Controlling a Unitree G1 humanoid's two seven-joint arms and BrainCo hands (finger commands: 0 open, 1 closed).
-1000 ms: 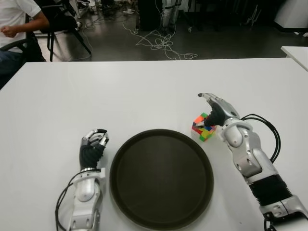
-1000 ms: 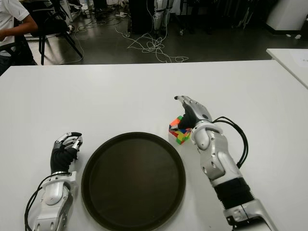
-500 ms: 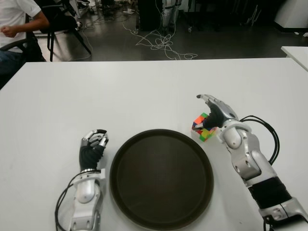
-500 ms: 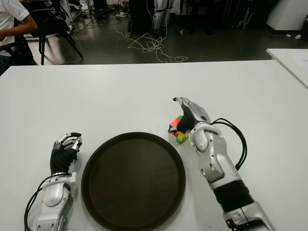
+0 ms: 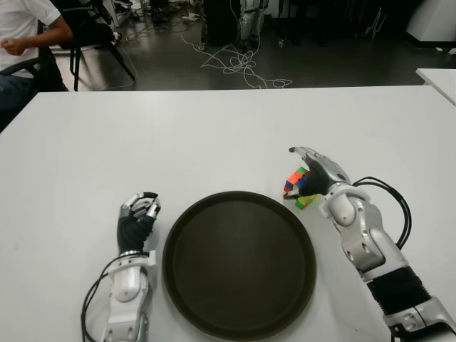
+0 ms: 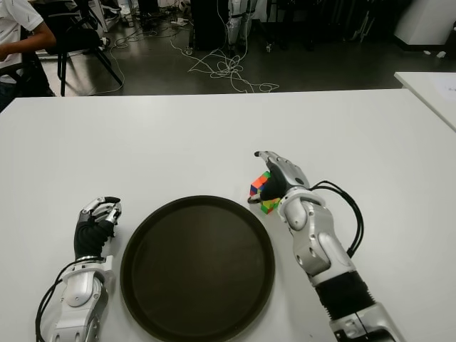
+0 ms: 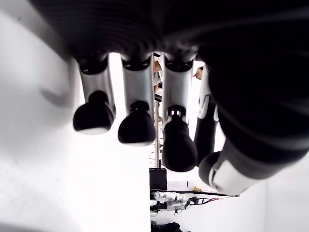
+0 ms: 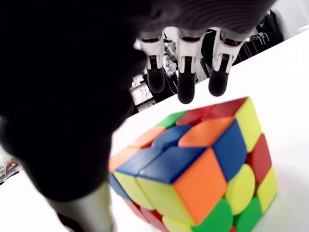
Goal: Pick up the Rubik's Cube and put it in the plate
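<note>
The Rubik's Cube (image 5: 299,187) is a small many-coloured cube on the white table (image 5: 178,135), just past the right rim of the round dark plate (image 5: 239,267). My right hand (image 5: 308,173) arches over the cube from the right. In the right wrist view its fingers (image 8: 186,77) reach past the cube's far side without touching it, and the thumb stands beside the cube's left face. The hand is open. My left hand (image 5: 139,214) shows left of the plate, fingers curled and holding nothing.
A seated person (image 5: 21,35) and a chair are beyond the table's far left corner. Cables (image 5: 239,68) lie on the dark floor behind. A second white table's corner (image 5: 438,78) shows at the far right.
My right hand has slid a little to the left and back toward me, coming further over the cube. The cube has shifted only slightly. The left hand has not moved.
</note>
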